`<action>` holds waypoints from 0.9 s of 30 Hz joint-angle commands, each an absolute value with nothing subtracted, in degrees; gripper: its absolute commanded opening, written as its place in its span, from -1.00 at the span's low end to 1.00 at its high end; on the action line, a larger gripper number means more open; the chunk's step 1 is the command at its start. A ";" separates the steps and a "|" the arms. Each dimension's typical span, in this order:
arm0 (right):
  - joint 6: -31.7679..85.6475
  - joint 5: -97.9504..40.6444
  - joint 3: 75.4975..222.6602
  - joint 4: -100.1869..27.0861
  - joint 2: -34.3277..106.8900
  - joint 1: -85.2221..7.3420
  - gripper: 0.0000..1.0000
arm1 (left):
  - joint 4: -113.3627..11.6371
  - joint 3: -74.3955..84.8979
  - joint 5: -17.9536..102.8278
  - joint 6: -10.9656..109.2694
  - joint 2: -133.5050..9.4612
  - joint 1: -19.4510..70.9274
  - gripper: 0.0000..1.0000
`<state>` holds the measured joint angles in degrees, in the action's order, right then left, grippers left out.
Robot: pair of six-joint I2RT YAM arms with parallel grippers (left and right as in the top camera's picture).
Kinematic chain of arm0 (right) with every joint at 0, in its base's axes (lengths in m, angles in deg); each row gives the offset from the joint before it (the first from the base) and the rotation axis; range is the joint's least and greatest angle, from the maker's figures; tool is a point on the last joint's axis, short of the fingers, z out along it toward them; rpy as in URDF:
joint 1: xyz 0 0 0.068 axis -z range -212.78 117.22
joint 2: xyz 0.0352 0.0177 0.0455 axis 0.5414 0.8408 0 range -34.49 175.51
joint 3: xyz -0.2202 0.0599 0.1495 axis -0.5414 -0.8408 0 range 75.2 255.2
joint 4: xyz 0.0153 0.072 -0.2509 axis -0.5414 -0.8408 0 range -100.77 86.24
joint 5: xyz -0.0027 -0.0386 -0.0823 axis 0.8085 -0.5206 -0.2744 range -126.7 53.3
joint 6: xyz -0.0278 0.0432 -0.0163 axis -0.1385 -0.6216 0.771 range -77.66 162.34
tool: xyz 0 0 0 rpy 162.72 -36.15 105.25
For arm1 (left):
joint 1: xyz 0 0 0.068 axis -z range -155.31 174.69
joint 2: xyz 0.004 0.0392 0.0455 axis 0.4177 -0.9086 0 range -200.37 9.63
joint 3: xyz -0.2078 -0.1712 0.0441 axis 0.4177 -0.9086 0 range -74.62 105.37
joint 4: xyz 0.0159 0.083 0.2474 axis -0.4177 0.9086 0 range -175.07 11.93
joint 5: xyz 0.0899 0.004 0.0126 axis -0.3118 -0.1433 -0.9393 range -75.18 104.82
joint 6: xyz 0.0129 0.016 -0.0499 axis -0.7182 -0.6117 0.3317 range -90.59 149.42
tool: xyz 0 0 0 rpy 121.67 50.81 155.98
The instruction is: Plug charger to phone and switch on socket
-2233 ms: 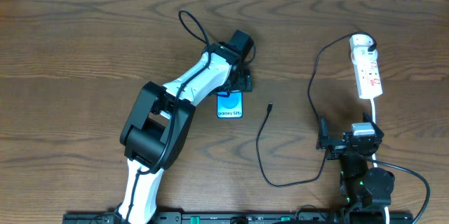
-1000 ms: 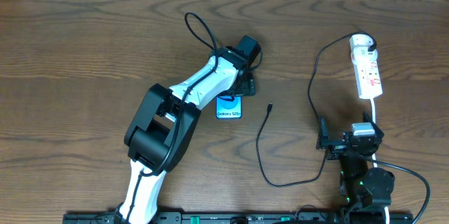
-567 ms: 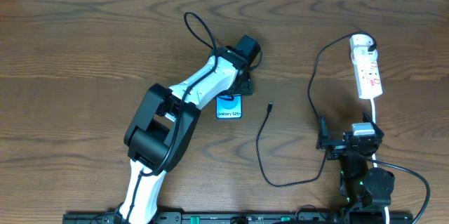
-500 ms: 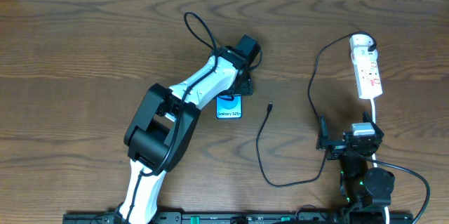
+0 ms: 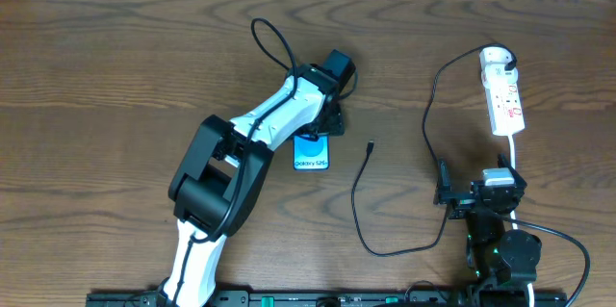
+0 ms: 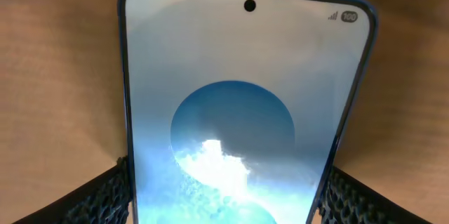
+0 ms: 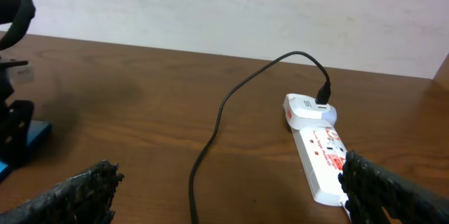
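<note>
Mid-frame overhead, the left gripper [image 5: 324, 121] clamps the slim rectangular dark-framed phone [image 5: 312, 156] with blue-and-white screen, its top hidden beneath the arm [image 5: 274, 115]; the right gripper [image 7: 228, 189] gapes wide, fingertips [image 7: 78, 192] in view.

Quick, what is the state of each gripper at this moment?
Left gripper: closed on the phone, one finger at each side edge.
Right gripper: open, holding nothing.

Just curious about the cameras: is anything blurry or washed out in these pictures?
Left wrist view: the phone fills the frame, its screen washed pale near the top. Right wrist view: the right gripper's fingers at the bottom corners are blurred, the socket fairly sharp. Overhead view: even light, no glare.
</note>
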<state>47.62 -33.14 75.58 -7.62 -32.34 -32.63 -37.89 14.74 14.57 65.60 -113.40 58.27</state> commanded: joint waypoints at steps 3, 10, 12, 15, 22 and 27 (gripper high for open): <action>48.21 -33.36 75.56 -7.89 -32.45 -33.20 0.98 | -34.55 14.43 18.02 65.69 -105.07 57.97 0.64; 48.21 -33.34 75.56 -7.89 -32.45 -33.20 0.99 | -34.11 14.43 18.70 65.07 -100.92 57.97 0.64; 48.21 -33.36 75.56 -7.89 -32.45 -33.20 0.98 | -34.13 14.39 15.42 65.10 -101.24 57.97 0.66; 48.21 -33.36 75.56 -7.89 -32.45 -33.20 0.98 | -34.52 13.69 11.44 65.10 -102.25 57.97 0.94; 48.21 -33.36 75.56 -7.89 -32.45 -33.20 0.98 | -38.46 11.68 11.18 65.34 -107.41 58.16 1.00; 48.21 -33.36 75.56 -7.89 -32.45 -33.20 0.99 | -41.26 11.68 11.36 65.34 -111.87 58.25 1.00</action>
<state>47.62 -33.12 75.58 -7.64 -32.34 -32.63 -40.73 12.07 12.89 65.42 -109.62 58.18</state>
